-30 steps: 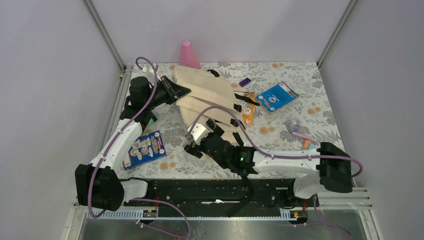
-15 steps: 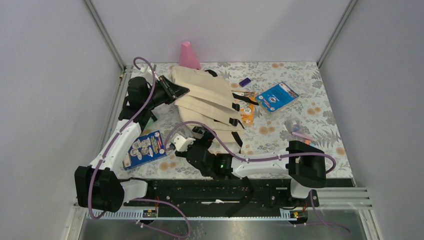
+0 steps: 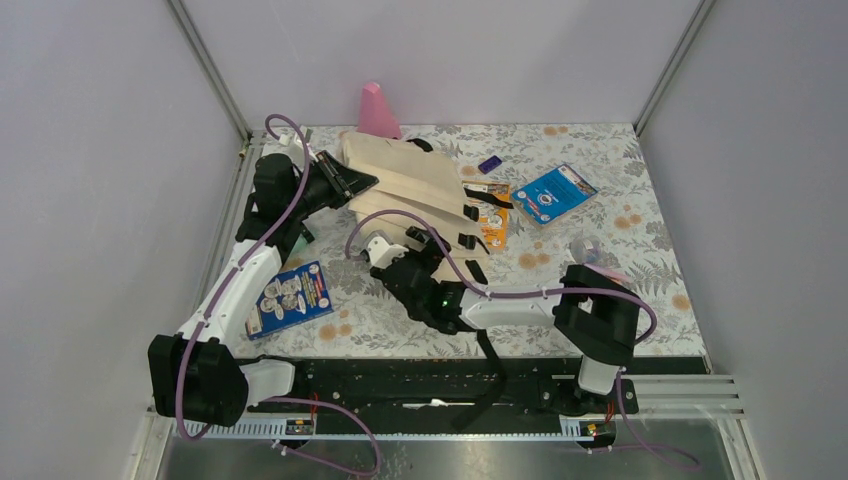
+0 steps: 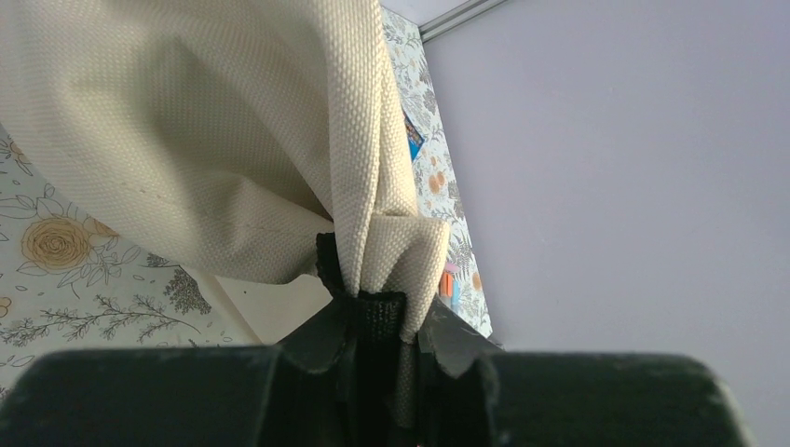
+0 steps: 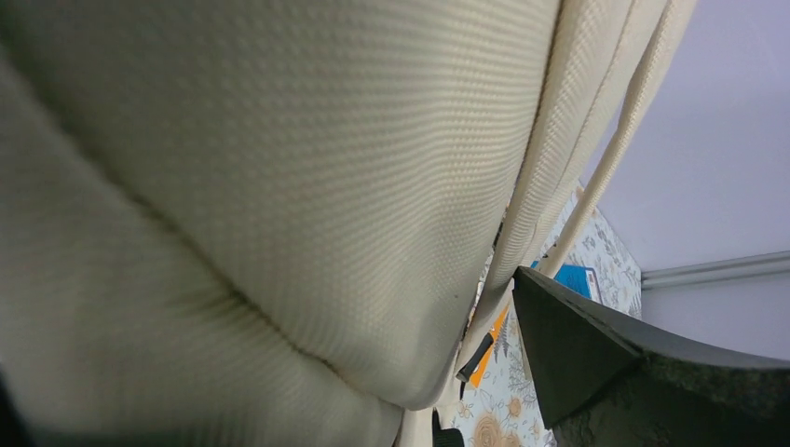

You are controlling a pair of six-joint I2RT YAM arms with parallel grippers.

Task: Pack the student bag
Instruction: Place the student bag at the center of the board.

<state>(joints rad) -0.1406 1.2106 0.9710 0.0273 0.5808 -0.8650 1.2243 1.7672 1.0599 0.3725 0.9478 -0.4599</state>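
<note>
Sprawling over the far-left part of the flowered table, the bag lies tilted, its left edge raised off the cloth. The left gripper is clamped narrow on a bunched fold of cream fabric and a black strap at that edge. The right gripper sits at the bag's near side, jaws spread wide. Cream fabric fills its wrist view, with one finger off to the right and nothing pinched. A blue booklet lies beside the left arm, and a second booklet lies well right of the bag. A pink cone stands behind the bag. An orange carton lies just beside its right edge, with a small purple item beyond.
</note>
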